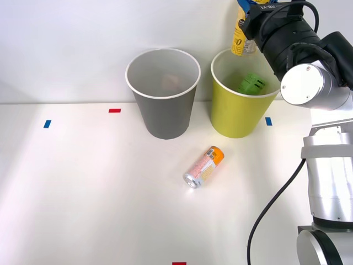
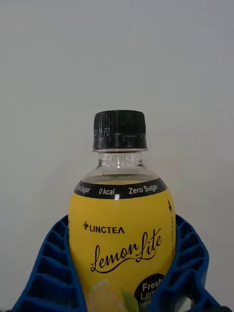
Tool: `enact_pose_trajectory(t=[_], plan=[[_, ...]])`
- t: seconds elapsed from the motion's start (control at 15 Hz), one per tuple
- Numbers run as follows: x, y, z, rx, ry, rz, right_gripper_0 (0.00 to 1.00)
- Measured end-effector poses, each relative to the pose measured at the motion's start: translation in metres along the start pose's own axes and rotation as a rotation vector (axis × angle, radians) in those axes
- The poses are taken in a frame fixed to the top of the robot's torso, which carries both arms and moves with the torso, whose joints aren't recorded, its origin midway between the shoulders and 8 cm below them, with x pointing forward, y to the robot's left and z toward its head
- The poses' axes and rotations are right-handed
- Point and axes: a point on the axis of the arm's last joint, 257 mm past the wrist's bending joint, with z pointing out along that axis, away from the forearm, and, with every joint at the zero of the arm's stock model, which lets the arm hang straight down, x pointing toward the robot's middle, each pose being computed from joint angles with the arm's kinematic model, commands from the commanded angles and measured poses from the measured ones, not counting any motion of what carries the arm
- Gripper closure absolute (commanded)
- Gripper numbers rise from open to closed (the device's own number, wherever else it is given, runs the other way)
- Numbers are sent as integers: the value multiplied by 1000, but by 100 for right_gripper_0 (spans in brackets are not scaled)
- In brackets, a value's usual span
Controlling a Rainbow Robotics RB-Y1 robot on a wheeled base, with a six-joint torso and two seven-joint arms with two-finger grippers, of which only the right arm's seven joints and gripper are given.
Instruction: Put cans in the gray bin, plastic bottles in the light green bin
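On white table (image 1: 83,193), by plain wall: can (image 1: 203,167) lying; claw (image 2: 119,273) pinching yellow bottle (image 2: 121,214).

The white worktop (image 1: 83,193) is evenly and brightly lit, with a dimmer band along its left edge. Soft, short shadows are cast beneath the gray bin (image 1: 163,96) and beside the can (image 1: 203,167). A bright glare is seen on the arm's round white cap above the light green bin (image 1: 238,107). The yellow bottle (image 2: 121,229) label is rendered sharply.
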Motion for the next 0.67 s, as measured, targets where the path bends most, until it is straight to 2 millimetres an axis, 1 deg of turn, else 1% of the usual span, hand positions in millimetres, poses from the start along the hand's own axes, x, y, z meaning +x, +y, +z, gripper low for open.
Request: enact_pose_trajectory(t=[0.13, 0.47, 0.53, 0.67], plan=[[2, -3, -4, 4, -14, 9, 0], [5, 9, -12, -24, -38, 15, 0], [4, 12, -17, -33, -41, 3, 0], [4, 19, -34, -53, -45, -10, 0]])
